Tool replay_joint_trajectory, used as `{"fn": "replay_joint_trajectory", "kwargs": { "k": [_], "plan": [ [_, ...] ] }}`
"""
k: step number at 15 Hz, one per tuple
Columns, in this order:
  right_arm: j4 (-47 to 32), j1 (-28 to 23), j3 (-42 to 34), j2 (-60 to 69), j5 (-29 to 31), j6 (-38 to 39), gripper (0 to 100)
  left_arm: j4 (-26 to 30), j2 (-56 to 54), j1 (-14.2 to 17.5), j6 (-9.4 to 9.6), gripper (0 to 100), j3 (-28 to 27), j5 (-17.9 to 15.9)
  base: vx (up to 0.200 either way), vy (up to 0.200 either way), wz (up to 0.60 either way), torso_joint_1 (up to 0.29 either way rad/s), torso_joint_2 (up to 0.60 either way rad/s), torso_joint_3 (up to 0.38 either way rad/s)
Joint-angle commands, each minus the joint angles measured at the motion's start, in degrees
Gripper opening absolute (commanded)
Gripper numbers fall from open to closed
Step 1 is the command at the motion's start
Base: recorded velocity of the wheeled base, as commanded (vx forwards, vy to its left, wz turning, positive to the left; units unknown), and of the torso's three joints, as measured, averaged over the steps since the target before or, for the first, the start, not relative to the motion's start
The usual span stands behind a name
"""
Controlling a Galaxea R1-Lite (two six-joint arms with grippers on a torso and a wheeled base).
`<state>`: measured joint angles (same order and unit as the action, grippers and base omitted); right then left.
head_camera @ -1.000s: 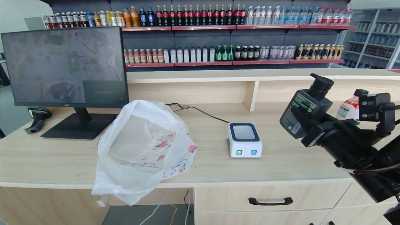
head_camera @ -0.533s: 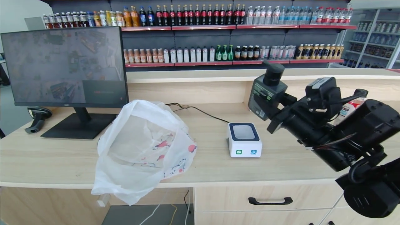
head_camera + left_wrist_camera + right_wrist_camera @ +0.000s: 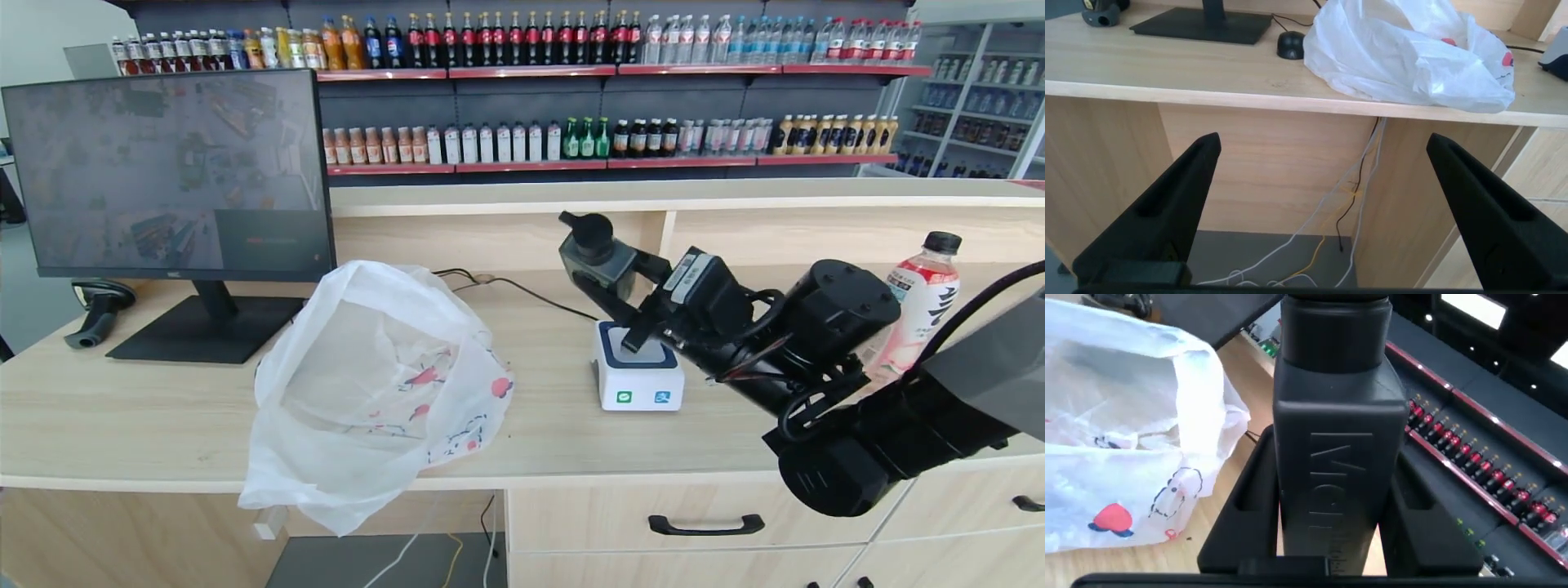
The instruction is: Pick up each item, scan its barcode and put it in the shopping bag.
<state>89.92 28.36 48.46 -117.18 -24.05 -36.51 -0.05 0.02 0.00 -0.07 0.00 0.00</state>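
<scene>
- Right hand (image 3: 614, 304) grasps dark grey square plastic bottle (image 3: 594, 255) over white box scanner (image 3: 641, 390): likely scanning.
- Bagging into white plastic shopping bag (image 3: 367, 392) is left; pink drink bottle (image 3: 921, 298) untouched.
- Left hand (image 3: 1323, 212) released.

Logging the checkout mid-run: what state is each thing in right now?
dark bottle, capped, gripped, aloft near the scanner
right claw, shut on the dark bottle
left claw, open, low before the counter
shopping bag, slumped on the counter, overhanging its edge
pink drink bottle, upright, capped
drawer, shut
monitor, on, dim picture

Dark grey black-capped bottle (image 3: 600, 261) tilted just above white scanner (image 3: 641, 390); floral white shopping bag (image 3: 375, 392) nearby.
</scene>
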Motion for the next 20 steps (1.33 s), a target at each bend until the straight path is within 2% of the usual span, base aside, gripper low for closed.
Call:
{"fn": "replay_joint_trajectory", "kwargs": {
  "k": [1, 5, 11, 20],
  "plan": [
    [0.08, -1.72, -3.02, -0.77, -2.05, -2.78, 0, -0.04, -0.02, 0.00, -0.01, 100, 0.00, 0.00, 0.000, 0.000, 0.00, 0.000, 0.00, 0.000],
    [0.08, -3.83, -5.48, -1.04, -7.06, -7.70, 0, 0.05, -0.02, 0.00, -0.01, 100, 0.00, 0.00, 0.000, 0.000, 0.00, 0.000, 0.00, 0.000],
    [0.08, -9.28, -5.83, -3.23, -11.37, -9.46, 0, -0.04, -0.02, 0.00, -0.01, 100, 0.00, 0.00, 0.000, 0.000, 0.00, 0.000, 0.00, 0.000],
    [0.08, -9.37, -3.02, -6.05, -13.04, -9.98, 0, -0.04, -0.02, 0.00, -0.01, 100, 0.00, 0.00, 0.000, 0.000, 0.00, 0.000, 0.00, 0.000]
  ]
}}
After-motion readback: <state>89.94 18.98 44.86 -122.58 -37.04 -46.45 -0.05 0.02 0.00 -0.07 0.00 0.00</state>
